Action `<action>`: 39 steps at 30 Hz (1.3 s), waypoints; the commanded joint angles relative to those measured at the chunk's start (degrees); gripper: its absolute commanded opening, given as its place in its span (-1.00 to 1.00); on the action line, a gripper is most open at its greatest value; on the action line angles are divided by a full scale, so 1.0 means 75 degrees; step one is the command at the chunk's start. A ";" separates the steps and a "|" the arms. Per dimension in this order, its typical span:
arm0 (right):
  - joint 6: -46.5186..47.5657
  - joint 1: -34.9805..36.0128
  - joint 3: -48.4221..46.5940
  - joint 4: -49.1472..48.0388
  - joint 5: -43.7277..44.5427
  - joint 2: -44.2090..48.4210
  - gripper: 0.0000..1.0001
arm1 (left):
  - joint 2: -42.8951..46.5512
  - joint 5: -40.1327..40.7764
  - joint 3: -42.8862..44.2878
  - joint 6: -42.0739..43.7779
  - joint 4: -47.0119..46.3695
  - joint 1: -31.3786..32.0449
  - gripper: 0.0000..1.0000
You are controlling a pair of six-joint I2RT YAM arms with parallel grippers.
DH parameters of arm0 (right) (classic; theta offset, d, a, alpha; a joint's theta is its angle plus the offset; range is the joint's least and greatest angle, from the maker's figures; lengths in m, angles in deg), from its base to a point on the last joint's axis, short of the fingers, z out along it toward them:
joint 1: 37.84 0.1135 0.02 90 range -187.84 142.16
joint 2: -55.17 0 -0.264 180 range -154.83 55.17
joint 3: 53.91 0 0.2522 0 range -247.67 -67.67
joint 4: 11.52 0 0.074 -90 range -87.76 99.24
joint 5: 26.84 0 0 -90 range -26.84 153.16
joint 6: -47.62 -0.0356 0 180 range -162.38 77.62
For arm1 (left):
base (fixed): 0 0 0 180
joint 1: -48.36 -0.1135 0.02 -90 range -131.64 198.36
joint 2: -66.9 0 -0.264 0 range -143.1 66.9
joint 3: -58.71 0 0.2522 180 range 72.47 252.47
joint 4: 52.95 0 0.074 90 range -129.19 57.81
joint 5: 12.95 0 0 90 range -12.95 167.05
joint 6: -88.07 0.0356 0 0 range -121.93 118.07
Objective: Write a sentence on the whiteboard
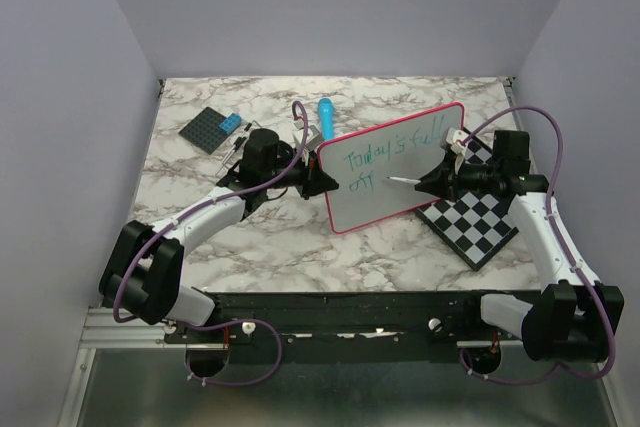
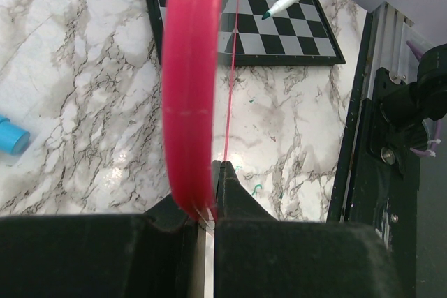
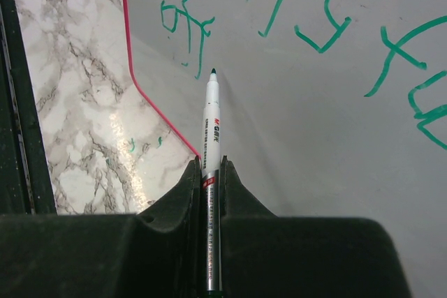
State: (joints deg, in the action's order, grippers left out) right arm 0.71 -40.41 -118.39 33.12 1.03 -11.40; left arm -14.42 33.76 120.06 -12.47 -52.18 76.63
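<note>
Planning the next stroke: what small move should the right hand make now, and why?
Probably ease the right hand's marker onto the whiteboard just past "off": the sentence stops there, the tip hovers off the surface, and the left hand grips the rim.

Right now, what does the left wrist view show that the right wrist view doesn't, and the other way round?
Only left wrist: the chessboard, a blue object at the left edge, and the left gripper clamped on the whiteboard, whose pink rim is seen edge-on. Only right wrist: the sentence in green on the board's face, and the right gripper shut on the marker. Both: the marker, the whiteboard, the marble table.
</note>
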 commanded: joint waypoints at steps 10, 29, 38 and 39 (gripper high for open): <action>0.0582 0.0073 0.0071 -0.0144 0.0327 0.0063 -0.99 | -0.0079 0.0615 -0.0111 0.0539 0.1393 0.0144 -1.00; 0.0957 0.0647 0.0411 -0.0425 0.0432 0.0239 -0.99 | -0.0115 0.0697 -0.0112 0.0539 0.1404 0.0156 -1.00; 0.0946 0.0799 0.0563 -0.0659 0.0772 0.0426 -0.99 | -0.0161 0.0698 -0.0100 0.0516 0.1393 0.0156 -1.00; 0.0934 0.0811 0.0563 -0.0671 0.0795 0.0438 -0.99 | -0.0161 0.0697 -0.0100 0.0516 0.1393 0.0156 -1.00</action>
State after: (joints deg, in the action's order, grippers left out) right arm 6.81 -34.90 -115.29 30.32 4.94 -9.60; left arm -14.00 34.44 120.06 -12.41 -51.52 77.09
